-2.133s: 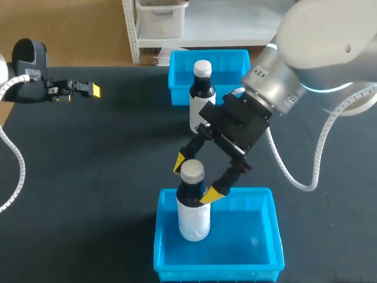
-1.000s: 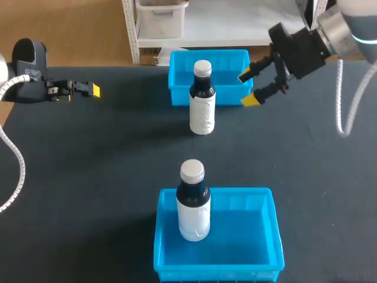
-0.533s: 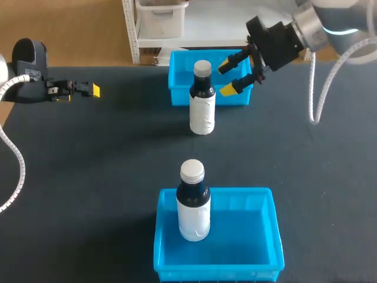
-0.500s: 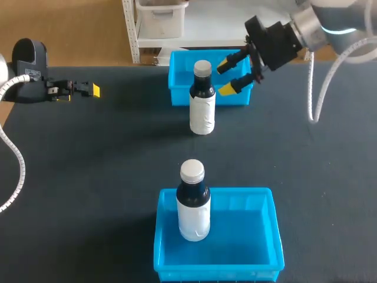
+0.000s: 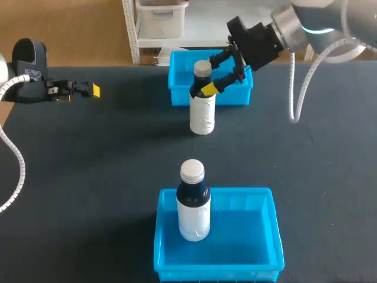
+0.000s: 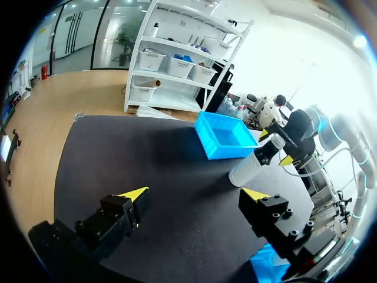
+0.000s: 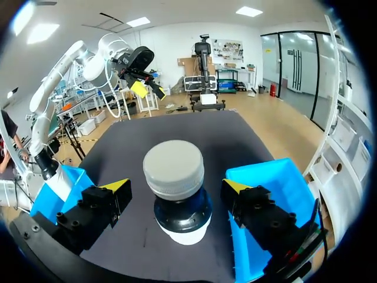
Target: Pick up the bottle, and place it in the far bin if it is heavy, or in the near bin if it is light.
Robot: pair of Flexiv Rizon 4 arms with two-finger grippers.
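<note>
Just on the near side of the far bin (image 5: 179, 79), the bottle (image 5: 202, 115) stands upright on the table (image 5: 106, 165). It has a white label, a dark neck and a pale cap. From the head view it overlaps the bin's front wall; you cannot tell whether the two touch.

Your right arm (image 5: 306, 23) comes in from behind and to the right of the far bin. It crosses above that bin's right end, with the wrist tipped so the fingers slant down and left toward the bottle's neck.

The right gripper (image 5: 209, 74) is spread wide and straddles the neck just under the cap. In the right wrist view its fingers (image 7: 109, 197) stand on either side of the cap, with a visible gap on both sides. Neither pad is touching, so nothing is held.

Your left arm (image 5: 26, 65) lies well to the left of the far bin, low at the table's edge, with its gripper tipped about halfway between level and straight down. The left gripper (image 6: 194, 194) is also wide apart, with only bare table between its tips.

Well in front of the far bin, across the open table, sits the near bin (image 5: 274, 224). A second bottle (image 5: 193, 206) stands upright inside it, against the wall facing the far bin.
</note>
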